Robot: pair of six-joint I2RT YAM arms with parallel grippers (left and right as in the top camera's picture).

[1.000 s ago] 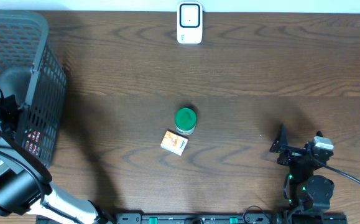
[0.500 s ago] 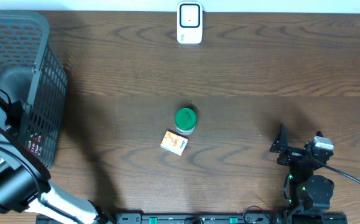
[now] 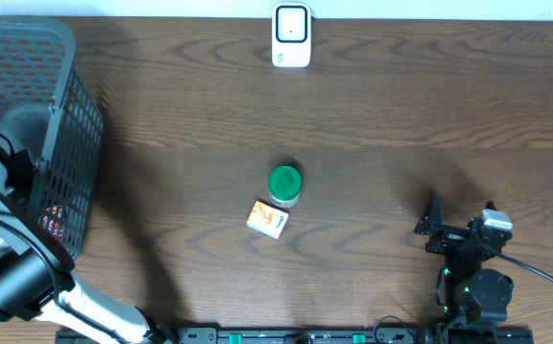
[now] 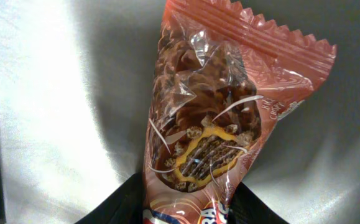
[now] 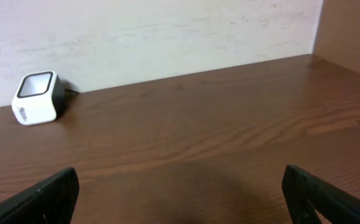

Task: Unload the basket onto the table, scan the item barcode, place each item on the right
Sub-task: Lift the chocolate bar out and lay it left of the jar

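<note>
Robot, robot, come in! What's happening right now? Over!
Left gripper closed on snack packet, down in basket. Right gripper open, empty. Scanner at far edge; green-lidded jar and orange box mid-table.

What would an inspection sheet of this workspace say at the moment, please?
Surface: dark wooden table, no spills seen.
Job's things: white scanner at the far edge; snack packet in the left wrist view; grey basket at the left end.
Clutter: green-lidded jar and small orange box side by side mid-table.
Tools: left tool closed on the snack packet's lower end; right tool open, empty.
Cables: black cable trailing from the right arm.
Surroundings: pale wall behind the table.
</note>
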